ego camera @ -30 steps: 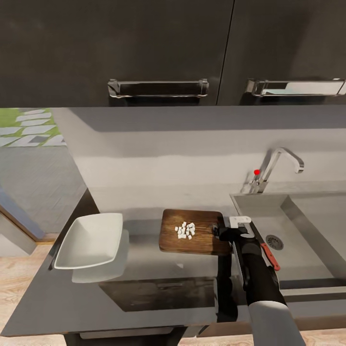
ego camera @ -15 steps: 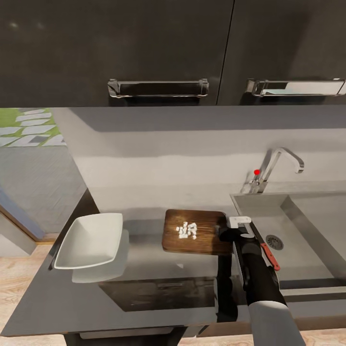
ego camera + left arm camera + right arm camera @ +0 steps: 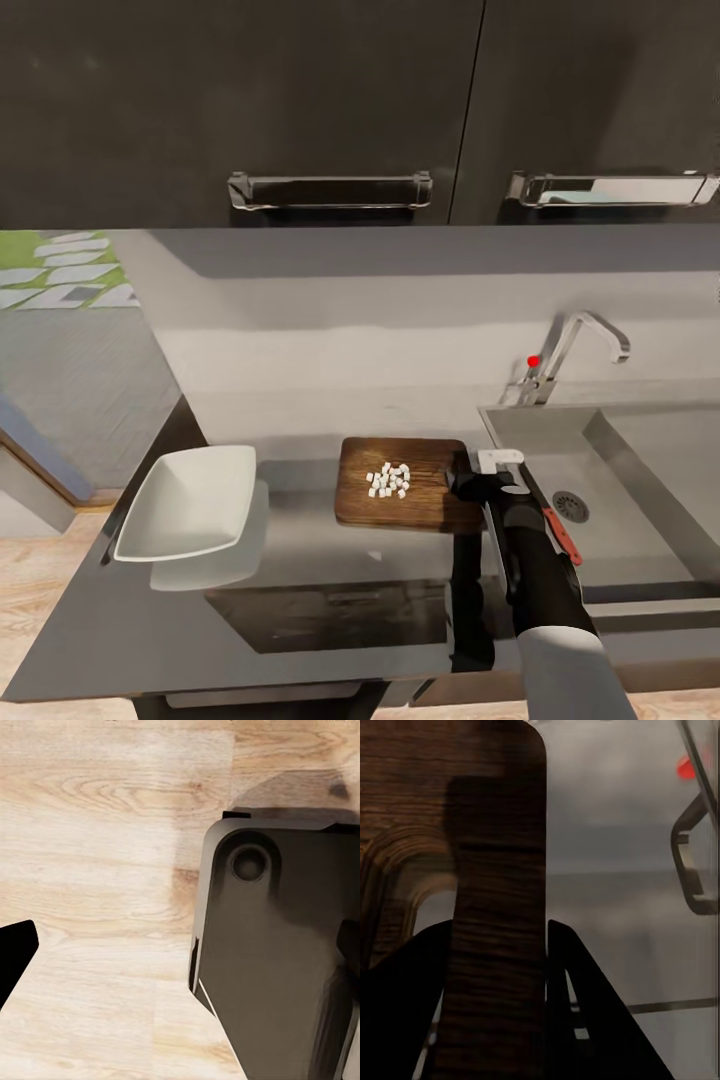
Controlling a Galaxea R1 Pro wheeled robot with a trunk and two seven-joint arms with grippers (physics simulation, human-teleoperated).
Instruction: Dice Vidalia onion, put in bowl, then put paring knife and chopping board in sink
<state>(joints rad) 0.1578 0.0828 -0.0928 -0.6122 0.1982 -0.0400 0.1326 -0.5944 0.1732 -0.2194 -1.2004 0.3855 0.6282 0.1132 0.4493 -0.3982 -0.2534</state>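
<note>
The chopping board (image 3: 425, 507) lies on the countertop (image 3: 300, 560) just left of the sink (image 3: 640, 470), with a small pile of white diced onion (image 3: 388, 481) on its middle. My right gripper (image 3: 468, 485) is shut on the board's right end, by the handle slot. In the right wrist view the board's dark wood (image 3: 495, 870) runs between my two black fingers (image 3: 585, 1005). The white square bowl (image 3: 185, 500) stands empty to the board's left. The paring knife (image 3: 562, 533) lies in the sink beside my right forearm. My left gripper (image 3: 180, 952) hangs open over the floor.
The chrome tap (image 3: 570, 350) with its red dot rises behind the sink's left corner. Dark wall cabinets with metal handles (image 3: 330, 188) hang above the counter. The left wrist view looks down on wooden flooring (image 3: 97, 832) and the robot's dark base (image 3: 277, 945).
The board with the diced onion shifted slightly right, then a little back left, in my right gripper. The head view rose a touch.
</note>
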